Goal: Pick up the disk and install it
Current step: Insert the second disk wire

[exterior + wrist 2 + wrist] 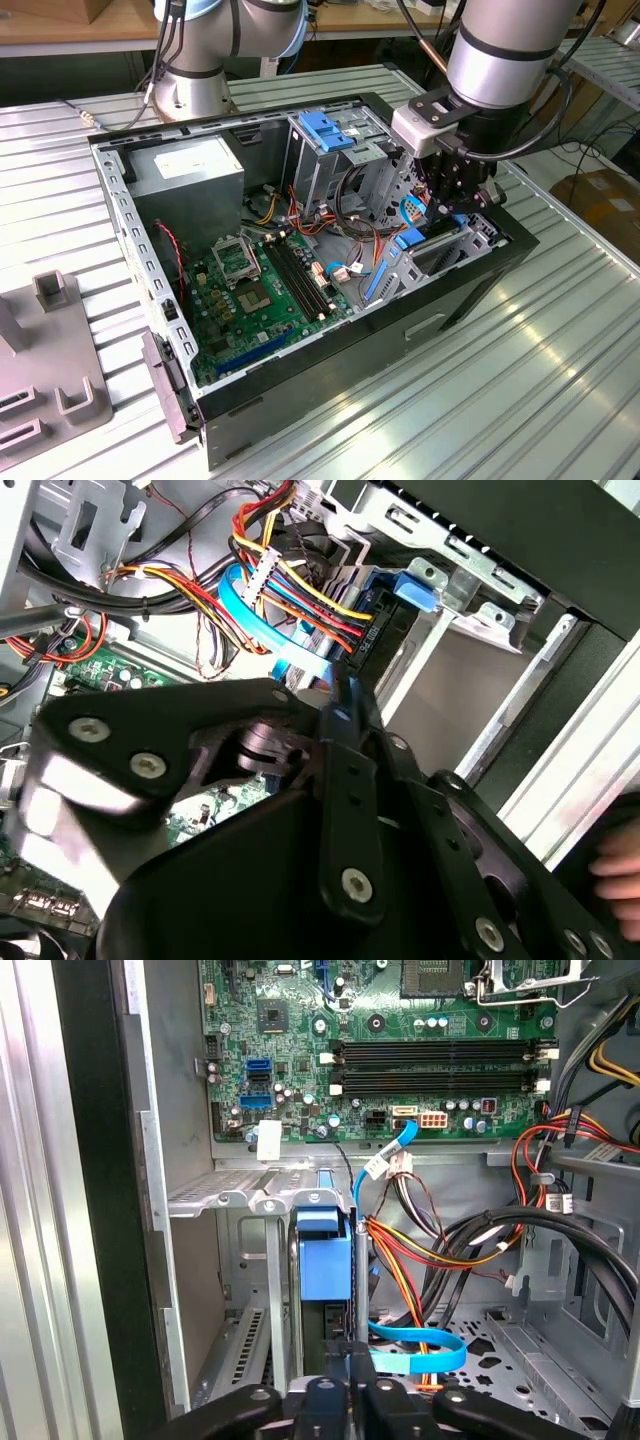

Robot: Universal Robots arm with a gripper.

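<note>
The black fingers (340, 1400) are pinched narrow on the edge of the disk (325, 1260), which stands on its side with its blue rail showing, down in the metal slot at the front of the open computer case (470, 285). Just beside it lie colored wires (420, 1250). Farther in sits the green board (400, 1070), and beyond that the grey power box (190, 170).

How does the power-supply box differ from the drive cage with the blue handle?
The power-supply box is a closed grey box with a pale label; the drive cage is an open metal frame topped by a blue handle. The box sits at the exterior view's left, the cage further right. Both are grey metal inside the case.
</note>
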